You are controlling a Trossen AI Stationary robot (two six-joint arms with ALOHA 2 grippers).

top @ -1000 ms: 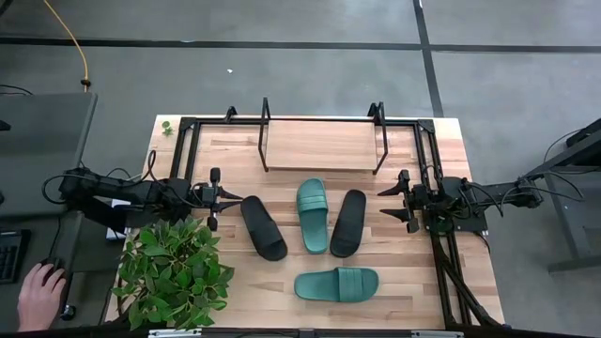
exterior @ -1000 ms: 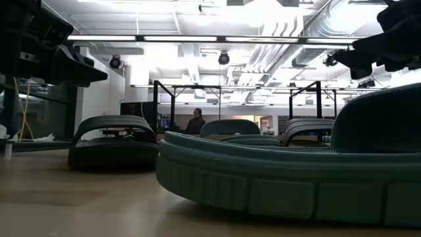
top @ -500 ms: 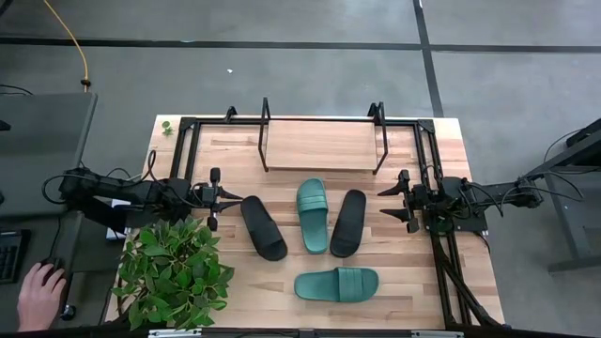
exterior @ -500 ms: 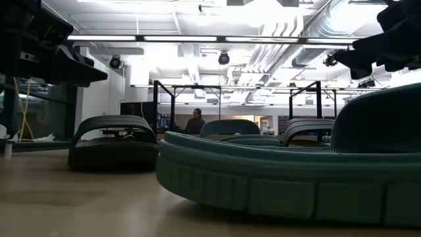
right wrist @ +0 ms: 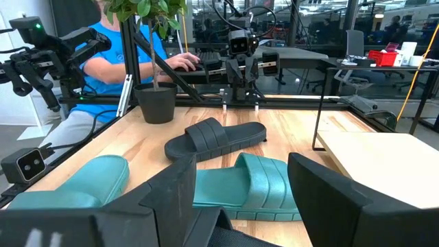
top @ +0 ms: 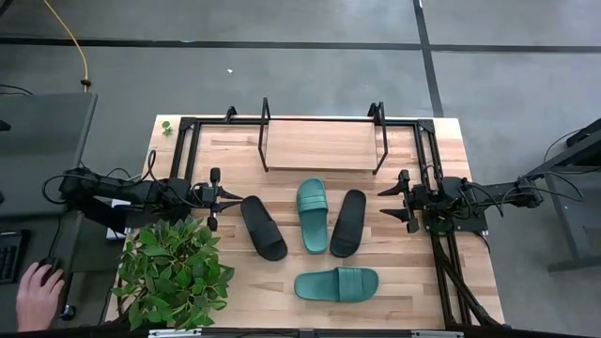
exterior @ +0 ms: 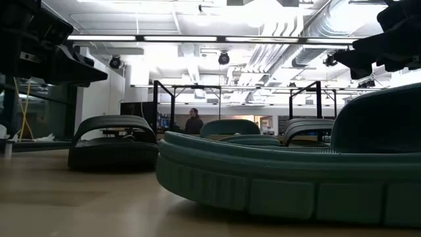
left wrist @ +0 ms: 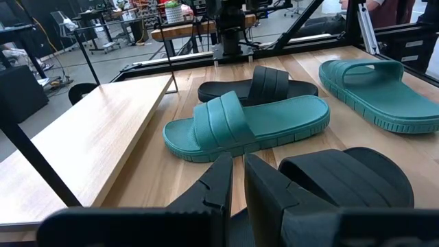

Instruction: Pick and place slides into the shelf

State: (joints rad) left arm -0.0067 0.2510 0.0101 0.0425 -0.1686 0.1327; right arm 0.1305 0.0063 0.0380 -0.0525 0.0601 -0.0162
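dark left tool (top: 218,196) sits at the left edge of the light wooden tabletop (top: 413,282), fingers pressed together, holding nothing; in the left wrist view the two fingertips (left wrist: 230,182) meet just short of the nearest black slide. dark right tool (top: 392,196) sits at the right edge of the tabletop, fingers spread wide, empty, pointing in toward the slides.

outward from the left tool: black rubber slide with a wide strap (top: 263,226), lying flat, angled, just beside the tool tip but apart from it. next a teal green rubber slide (top: 313,214), lengthwise toward the shelf, toe end near the shelf's front edge. touching or nearly touching its right side, the second black rubber slide (top: 348,222), tilted a little; it lies near the right tool, not in contact. second teal green slide (top: 337,284) lies crosswise near the front edge of the tabletop, apart from the other three.

low rack shelf with a light wooden board and thin black metal end frames (top: 321,145) stands at the back middle of the tabletop, no slides on it.

green leafy potted plant (top: 174,270) at the front left corner. a person's hand (top: 38,296) shows off the tabletop at far left.
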